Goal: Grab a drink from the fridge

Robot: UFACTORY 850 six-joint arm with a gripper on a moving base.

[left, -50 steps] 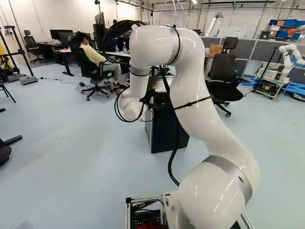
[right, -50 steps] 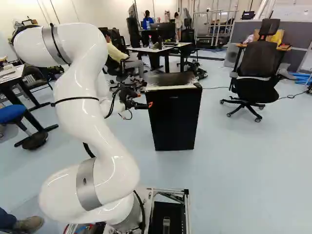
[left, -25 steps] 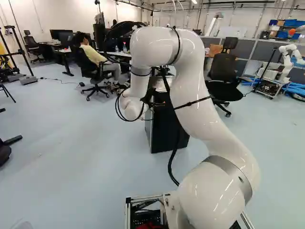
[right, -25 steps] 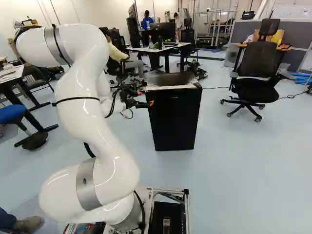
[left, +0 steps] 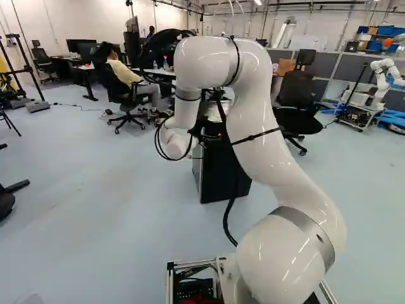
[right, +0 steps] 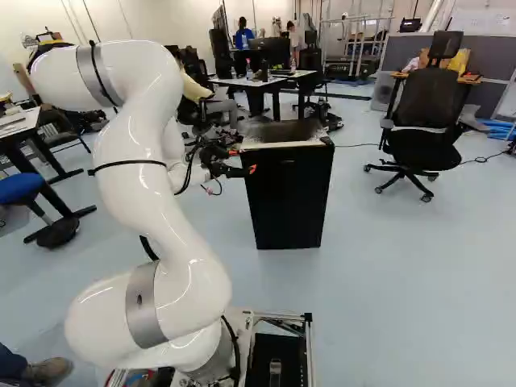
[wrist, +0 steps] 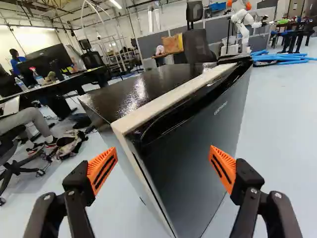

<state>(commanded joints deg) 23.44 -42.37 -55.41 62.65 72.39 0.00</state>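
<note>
The gripper [right: 242, 161] reaches toward the left side of the black fridge [right: 289, 197] in the right base view. Seen from the wrist, the gripper [wrist: 162, 169] stands wide open, its orange pads far apart with nothing held. The fridge [wrist: 193, 148] stands upright ahead of it, its door shut; a near vertical edge and the door front show between and beyond the fingers. No contact can be made out. In the left base view the arm partly hides the fridge [left: 212, 171]. No drink shows inside, since the door covers the interior.
An office chair [right: 423, 121] stands right of the fridge in the right base view. Desks [right: 266, 81] and a seated person are behind it. Another robot [left: 381, 79] stands at the far right of the left base view. A blue stool [right: 18, 189] is at the left of the right base view.
The arm has shifted slightly, bringing the gripper a little to the right in the right base view. The gripper's fingers remain open. The base and the fridge have not moved.
</note>
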